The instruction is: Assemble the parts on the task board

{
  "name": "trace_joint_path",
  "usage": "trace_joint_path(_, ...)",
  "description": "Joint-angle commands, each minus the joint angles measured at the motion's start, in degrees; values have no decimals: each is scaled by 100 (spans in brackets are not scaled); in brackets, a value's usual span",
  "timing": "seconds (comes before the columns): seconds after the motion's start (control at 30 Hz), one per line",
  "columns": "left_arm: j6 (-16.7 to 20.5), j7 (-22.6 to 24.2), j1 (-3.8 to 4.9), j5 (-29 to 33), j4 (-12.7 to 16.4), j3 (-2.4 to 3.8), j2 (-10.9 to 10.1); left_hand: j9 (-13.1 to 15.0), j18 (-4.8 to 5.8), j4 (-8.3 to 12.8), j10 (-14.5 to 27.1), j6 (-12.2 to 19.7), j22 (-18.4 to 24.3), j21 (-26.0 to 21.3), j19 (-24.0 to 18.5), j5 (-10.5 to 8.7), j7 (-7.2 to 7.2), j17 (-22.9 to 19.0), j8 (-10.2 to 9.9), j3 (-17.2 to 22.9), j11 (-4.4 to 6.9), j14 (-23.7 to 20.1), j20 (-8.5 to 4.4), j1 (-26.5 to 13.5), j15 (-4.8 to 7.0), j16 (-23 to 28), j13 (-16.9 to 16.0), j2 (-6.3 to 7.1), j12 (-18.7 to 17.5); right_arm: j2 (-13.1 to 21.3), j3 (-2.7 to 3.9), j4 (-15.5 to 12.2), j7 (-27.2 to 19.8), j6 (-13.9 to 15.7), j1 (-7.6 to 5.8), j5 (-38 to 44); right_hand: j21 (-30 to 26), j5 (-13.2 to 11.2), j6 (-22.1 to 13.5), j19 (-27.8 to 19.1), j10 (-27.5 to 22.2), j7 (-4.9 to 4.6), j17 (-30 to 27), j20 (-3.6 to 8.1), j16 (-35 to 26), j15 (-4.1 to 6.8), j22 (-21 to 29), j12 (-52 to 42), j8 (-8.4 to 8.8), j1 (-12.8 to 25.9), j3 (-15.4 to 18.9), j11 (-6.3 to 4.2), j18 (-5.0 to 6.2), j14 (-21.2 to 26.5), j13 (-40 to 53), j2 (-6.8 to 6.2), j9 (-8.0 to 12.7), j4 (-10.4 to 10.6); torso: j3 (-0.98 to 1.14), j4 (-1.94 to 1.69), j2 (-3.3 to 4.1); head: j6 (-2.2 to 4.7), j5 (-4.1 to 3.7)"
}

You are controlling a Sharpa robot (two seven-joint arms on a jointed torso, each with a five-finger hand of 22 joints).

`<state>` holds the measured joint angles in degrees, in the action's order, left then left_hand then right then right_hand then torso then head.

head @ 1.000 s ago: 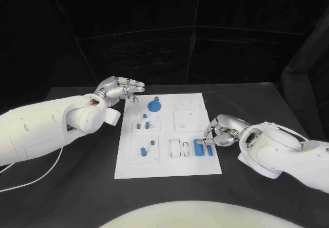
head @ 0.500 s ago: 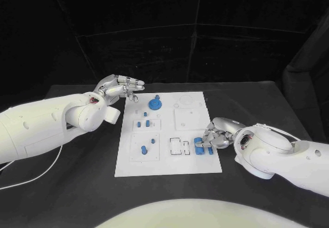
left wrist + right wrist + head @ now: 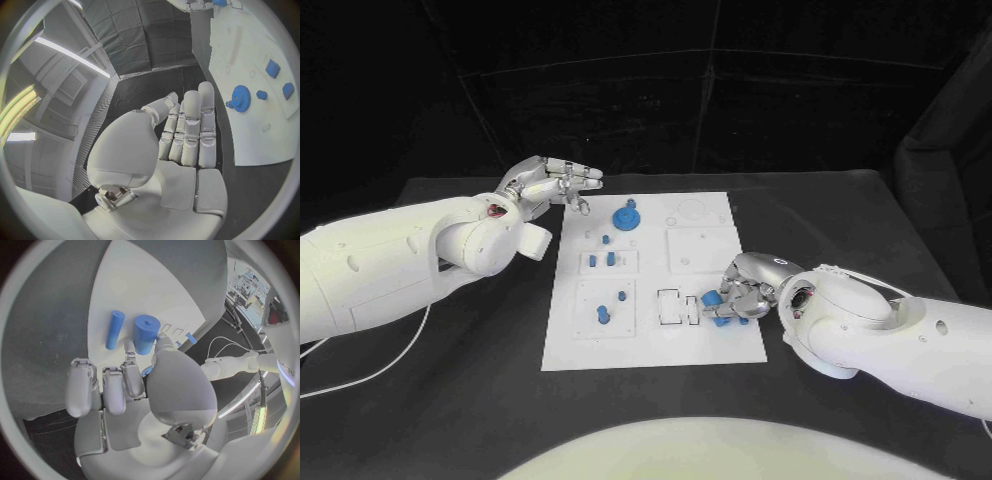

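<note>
The white task board (image 3: 718, 345) lies mid-table. My right hand (image 3: 744, 293) sits over the board's right side, thumb and a finger pinching a thick blue cylinder (image 3: 145, 334). One end of it shows by the fingers (image 3: 713, 298). A thin blue cylinder (image 3: 114, 330) lies flat beside it on the board (image 3: 144, 285). My left hand (image 3: 554, 184) hovers off the board's far left corner, fingers stretched out side by side (image 3: 187, 130) and holding nothing. A blue gear (image 3: 626, 220) stands on the board near that hand and also appears in the left wrist view (image 3: 240, 95).
Small blue pegs (image 3: 600, 263) stand in the left column of the board, with another peg (image 3: 603, 317) nearer me. Two black-outlined slots (image 3: 672, 308) sit just left of my right hand. A white square plate (image 3: 700, 250) lies behind it.
My right hand has shifted left along the board and is still at the thick blue cylinder, which has stayed in about the same spot. The left hand has stayed in place.
</note>
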<state>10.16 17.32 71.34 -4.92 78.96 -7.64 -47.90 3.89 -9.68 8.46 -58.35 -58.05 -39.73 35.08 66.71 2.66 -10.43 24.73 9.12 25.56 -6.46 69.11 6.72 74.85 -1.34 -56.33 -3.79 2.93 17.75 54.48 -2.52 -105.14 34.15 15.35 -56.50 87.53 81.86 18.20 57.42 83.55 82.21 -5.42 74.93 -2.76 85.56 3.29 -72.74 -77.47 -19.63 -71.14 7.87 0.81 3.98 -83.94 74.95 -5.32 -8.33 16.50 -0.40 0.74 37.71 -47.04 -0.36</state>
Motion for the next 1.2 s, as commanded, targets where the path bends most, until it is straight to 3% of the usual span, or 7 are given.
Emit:
trace_joint_path(0.03, -76, 13, 7, 18, 11, 4, -8, -3, -77, 16, 11, 3, 9, -37, -42, 25, -28, -5, 26, -1, -13, -43, 13, -37, 1, 21, 3, 23, 36, -49, -43, 36, 150, -126, 69, 122, 24, 101, 19, 48, 23, 34, 501, 6, 33, 21, -7, -14, -43, -2, 39, -32, -62, -422, 21, 132, -11, 3, -3, -1, -2, -6, 19)
trace_joint_path(0.2, -82, 7, 7, 18, 13, 4, -14, -3, -77, 16, 11, 3, 9, -37, -42, 25, -28, -5, 26, -1, -13, -43, 13, -37, 1, 21, 3, 23, 36, -38, -42, -33, 173, 259, 82, 115, 53, 388, 167, 69, 66, 91, 561, 34, 57, 57, -65, -49, -134, -25, 17, -79, -71, -430, 82, 345, -77, -8, 1, 16, -8, 4, 36)
trace_joint_path(0.47, -98, -12, 7, 18, 7, 3, -10, -3, -77, 16, 11, 3, 9, -37, -42, 25, -28, -5, 26, -1, -13, -43, 13, -37, 1, 21, 3, 23, 36, 175, -36, -445, 13, 1151, 85, -86, 102, 700, 331, 110, 123, 170, 622, 100, 82, 121, -166, -83, -213, -139, 20, -152, -90, -440, 153, 473, -181, -29, -8, 9, -18, 29, 34)
trace_joint_path(0.53, -105, -17, 7, 18, 4, 3, -4, -2, -77, 10, 12, 1, 13, -42, -43, 25, -28, -10, 29, -4, -13, -45, 14, -46, 1, 20, 3, 19, 39, 215, -33, -553, -7, 1237, 82, -161, 111, 742, 346, 118, 135, 180, 634, 111, 87, 130, -184, -91, -217, -146, 30, -162, -93, -442, 169, 484, -198, -25, -14, 1, -19, 41, 21)
trace_joint_path(0.83, -121, -28, 7, 18, 7, 2, 13, -2, -77, 10, 12, 1, 13, -42, -43, 25, -28, -10, 29, -4, -13, -45, 14, -46, 1, 20, 3, 19, 39, 124, -25, -721, 0, 1225, 70, -490, 120, 828, 357, 125, 139, 190, 633, 124, 86, 142, -204, -78, -213, -146, 51, -173, -98, -441, 168, 507, -224, -14, -15, -11, 7, 84, 57)
trace_joint_path(1.03, -133, -37, 7, 18, 8, 2, 19, -2, -77, 10, 12, 1, 13, -42, -43, 25, -28, -10, 29, -4, -13, -45, 14, -46, 1, 20, 3, 19, 39, -105, -23, -587, 64, 1052, 68, -537, 122, 845, 377, 127, 149, 196, 639, 130, 88, 149, -207, -77, -213, -95, 90, -179, -99, -442, 179, 528, -249, 6, -23, -10, 1, 82, 76)
trace_joint_path(1.2, -141, -46, 8, 18, 11, 2, 30, -2, -77, 4, 14, 1, 16, -45, -44, 25, -27, -14, 31, -9, -13, -47, 15, -58, 0, 19, 4, 17, 41, -345, -22, -420, 189, 796, 67, -574, 122, 780, 401, 128, 134, 206, 617, 134, 76, 154, -210, -15, -205, 42, 167, -187, -100, -436, 134, 582, -288, 17, -29, -43, 3, 70, 69)
